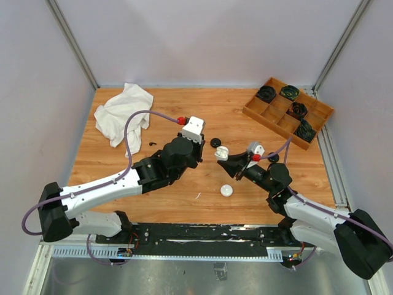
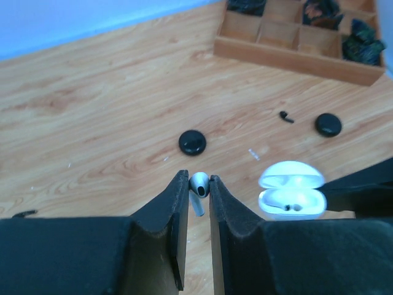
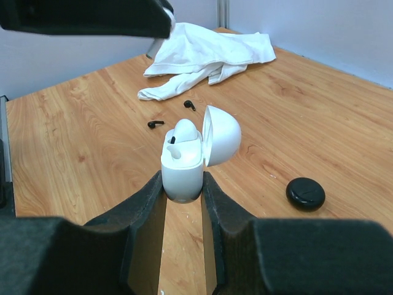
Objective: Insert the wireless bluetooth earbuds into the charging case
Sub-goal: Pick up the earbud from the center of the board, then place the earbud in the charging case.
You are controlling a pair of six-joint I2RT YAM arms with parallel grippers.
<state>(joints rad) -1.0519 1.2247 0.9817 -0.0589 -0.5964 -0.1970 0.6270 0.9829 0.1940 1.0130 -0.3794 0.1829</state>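
Note:
My left gripper (image 2: 198, 182) is shut on a white stemmed earbud (image 2: 199, 187), head up between the fingertips, above the wooden table. My right gripper (image 3: 182, 184) is shut on a white charging case (image 3: 182, 167), held upright with its lid (image 3: 223, 134) open; a white earbud (image 3: 185, 130) sits in one slot. In the left wrist view the open case (image 2: 291, 192) is just right of my left fingers. In the top view the left gripper (image 1: 199, 149) and the right gripper (image 1: 226, 157) face each other mid-table. Three black earbuds (image 3: 155, 124) (image 3: 189, 105) lie loose on the table.
A black round case (image 2: 193, 142) lies ahead of my left fingers, another (image 2: 328, 125) farther right with a black earbud (image 2: 286, 117) beside it. A white round case (image 1: 226, 190) lies nearer the arms. A wooden compartment tray (image 1: 287, 110) stands back right, a white cloth (image 1: 123, 110) back left.

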